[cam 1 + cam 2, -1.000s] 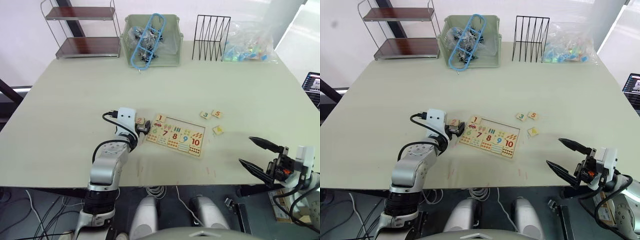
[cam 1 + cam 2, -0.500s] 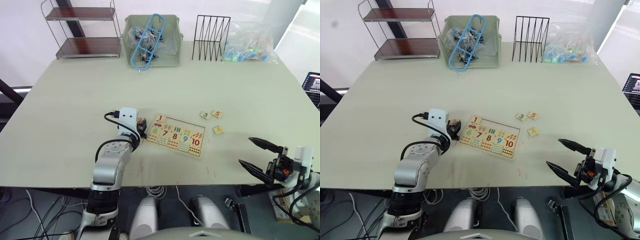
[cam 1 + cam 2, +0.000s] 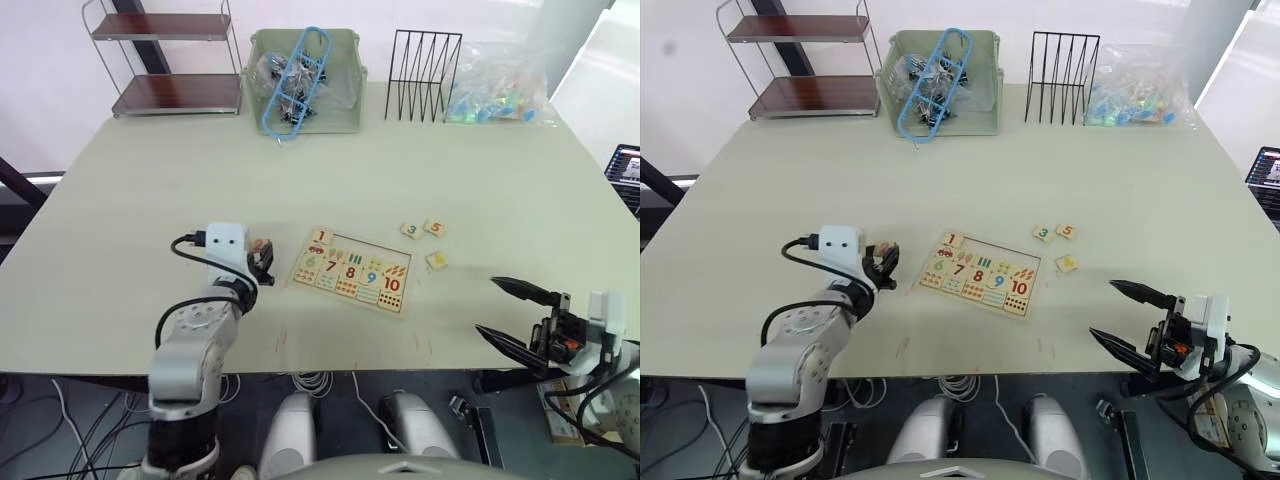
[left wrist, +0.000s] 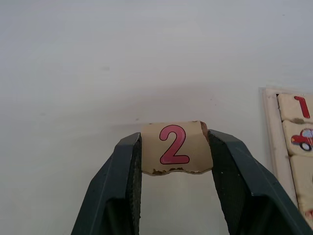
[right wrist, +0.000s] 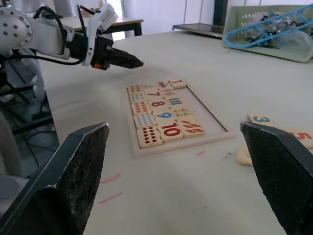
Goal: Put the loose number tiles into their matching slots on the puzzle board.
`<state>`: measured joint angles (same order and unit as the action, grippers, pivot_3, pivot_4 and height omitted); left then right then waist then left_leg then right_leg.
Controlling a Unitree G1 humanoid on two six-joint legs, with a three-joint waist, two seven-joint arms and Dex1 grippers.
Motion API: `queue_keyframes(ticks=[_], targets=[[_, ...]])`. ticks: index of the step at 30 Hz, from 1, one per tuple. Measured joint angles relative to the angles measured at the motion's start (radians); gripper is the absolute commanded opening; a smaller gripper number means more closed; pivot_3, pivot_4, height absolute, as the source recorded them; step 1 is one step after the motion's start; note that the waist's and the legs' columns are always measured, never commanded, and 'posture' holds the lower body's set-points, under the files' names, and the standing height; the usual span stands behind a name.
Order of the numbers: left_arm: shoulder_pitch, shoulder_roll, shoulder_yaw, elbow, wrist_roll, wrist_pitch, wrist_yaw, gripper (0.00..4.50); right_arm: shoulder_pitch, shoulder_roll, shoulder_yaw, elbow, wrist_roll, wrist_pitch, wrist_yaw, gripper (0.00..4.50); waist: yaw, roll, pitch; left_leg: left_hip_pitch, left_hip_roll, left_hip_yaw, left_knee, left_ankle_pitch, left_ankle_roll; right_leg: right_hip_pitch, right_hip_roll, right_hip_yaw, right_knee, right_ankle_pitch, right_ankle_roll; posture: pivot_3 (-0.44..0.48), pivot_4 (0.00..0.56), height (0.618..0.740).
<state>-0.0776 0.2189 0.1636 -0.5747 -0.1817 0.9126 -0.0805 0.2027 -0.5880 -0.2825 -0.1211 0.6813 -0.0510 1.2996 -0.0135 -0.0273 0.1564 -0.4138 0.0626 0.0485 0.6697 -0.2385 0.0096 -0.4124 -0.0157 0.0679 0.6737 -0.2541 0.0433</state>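
My left gripper (image 3: pixel 262 259) is shut on a small wooden tile with a red 2 (image 4: pixel 174 147), held just left of the puzzle board (image 3: pixel 399 295) and apart from it. The board's far row has a 1 tile (image 3: pixel 319 237) at its left end. The other matching slots (image 3: pixel 370 249) in that row are bare wood. Nearer rows show counting pictures and the numerals 6 to 10. A 3 tile (image 3: pixel 410 230), a 5 tile (image 3: pixel 433 227) and a third tile (image 3: pixel 436 260) lie loose to the board's right. My right gripper (image 3: pixel 486 306) is open, empty, by the front right edge.
Along the table's far edge stand a two-tier shelf (image 3: pixel 170 60), a green basket (image 3: pixel 345 110) of blue hangers and clips, a black wire rack (image 3: pixel 422 62) and a clear plastic bag (image 3: pixel 495 85). A screen (image 3: pixel 625 163) shows past the right edge.
My left gripper has closed on the 2 tile and drawn it to the left, away from the board's corner. The right arm has hardly moved.
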Motion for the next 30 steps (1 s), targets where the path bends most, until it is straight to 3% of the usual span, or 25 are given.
queue_keyframes(ticks=[5,11,22,23,27,30], targets=[[0.068,-0.027,0.037,-0.103,-0.007,0.073,0.027,1.52,-0.022,-0.033,0.009,0.023,0.007,0.030,0.063,4.50,0.001,0.000,0.000,0.000,0.000,0.000,0.000,0.000,0.000,0.000,0.000,0.000,-0.001,0.000,0.000,0.000,0.150,0.740],[0.172,-0.136,0.051,-0.200,-0.008,0.152,0.096,1.52,-0.035,-0.068,0.010,0.027,0.027,0.051,0.162,4.50,0.000,-0.001,0.000,0.000,0.000,-0.001,0.000,0.000,0.000,0.000,0.000,0.000,-0.001,0.000,0.001,0.000,0.150,0.740],[0.244,-0.162,0.050,-0.246,0.001,0.146,0.106,1.52,-0.076,-0.073,0.013,0.037,0.022,0.047,0.200,4.50,-0.001,-0.001,0.001,0.000,-0.001,-0.001,0.000,0.000,0.000,0.000,0.000,0.000,-0.001,-0.001,0.000,0.000,0.150,0.740],[0.249,-0.156,0.046,-0.246,0.001,0.142,0.102,2.55,-0.077,-0.073,0.014,0.037,0.022,0.048,0.199,4.50,-0.001,-0.001,0.001,0.000,-0.001,-0.001,0.000,0.000,0.000,0.000,0.000,0.000,-0.001,-0.001,0.000,0.000,0.150,0.740],[0.268,-0.164,0.042,-0.252,-0.020,0.121,0.078,4.35,-0.078,-0.069,0.015,0.037,0.022,0.052,0.192,4.50,-0.001,-0.001,0.001,0.000,-0.001,-0.001,0.000,0.000,0.000,0.000,-0.001,0.000,-0.001,-0.001,0.001,0.000,0.150,0.740],[0.279,-0.179,0.046,-0.264,-0.037,0.119,0.075,4.48,-0.078,-0.061,0.016,0.037,0.022,0.054,0.183,4.50,-0.002,-0.001,0.001,0.000,-0.001,-0.001,0.000,0.000,0.000,0.000,0.000,0.000,-0.001,-0.001,0.000,0.000,0.150,0.740]])
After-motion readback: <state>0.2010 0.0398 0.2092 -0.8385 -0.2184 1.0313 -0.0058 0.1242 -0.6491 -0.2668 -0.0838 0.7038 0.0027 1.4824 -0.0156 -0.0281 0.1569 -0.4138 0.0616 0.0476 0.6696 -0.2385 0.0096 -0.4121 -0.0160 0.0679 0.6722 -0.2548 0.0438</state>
